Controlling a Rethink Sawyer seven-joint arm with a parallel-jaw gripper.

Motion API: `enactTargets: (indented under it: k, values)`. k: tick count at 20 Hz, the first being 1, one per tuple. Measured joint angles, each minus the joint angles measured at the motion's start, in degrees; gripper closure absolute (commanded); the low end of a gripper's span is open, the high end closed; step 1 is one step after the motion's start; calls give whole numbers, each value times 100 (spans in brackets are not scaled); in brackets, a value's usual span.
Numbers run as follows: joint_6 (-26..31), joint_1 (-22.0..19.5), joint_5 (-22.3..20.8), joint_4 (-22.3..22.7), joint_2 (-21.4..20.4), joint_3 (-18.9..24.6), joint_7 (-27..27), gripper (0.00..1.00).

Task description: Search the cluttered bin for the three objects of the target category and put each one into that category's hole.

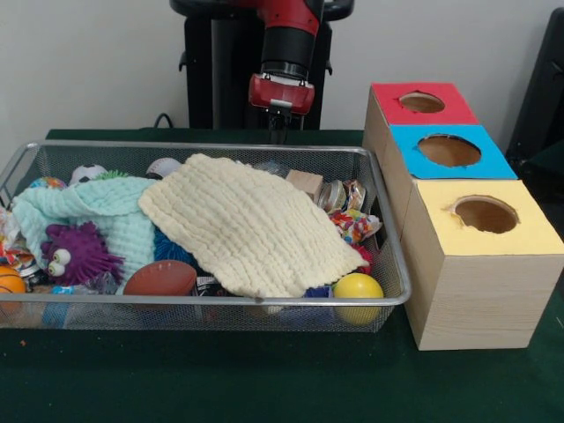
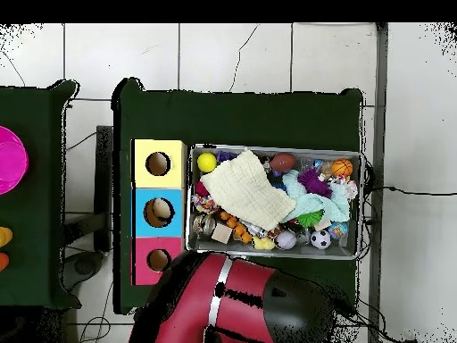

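behind the bin [image 1: 211, 146], the end effector [image 1: 278, 132] hangs; it is closed and empty.

A cream cloth [image 1: 251, 225] lies over toys in the bin [image 1: 220, 301], beside three boxes [image 1: 458, 211].

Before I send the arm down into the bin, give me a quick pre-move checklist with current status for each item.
1. Tool clear of the bin: ok, it hangs behind the far rim, above the clutter.
2. Tool empty: ok, its fingertips are closed with nothing between them.
3. Contents visible: not ok, the cream cloth and mint cloth cover much of the pile.
4. Loose items reachable: ok, the yellow ball and brown football lie uncovered near the front rim.
5. Box holes open: ok for the yellow box and red box; the blue box shows something pale inside in the overhead view.
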Motion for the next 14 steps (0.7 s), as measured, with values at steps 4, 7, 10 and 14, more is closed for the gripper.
enactTargets:
  k: [4,7,10,14]
  values:
    - [0,-1,1,-21,54,0,0,100]
    - [0,-1,1,-34,68,0,0,100]
    - [0,0,1,-43,70,-1,0,100]
    - [0,0,1,-70,71,0,0,0]
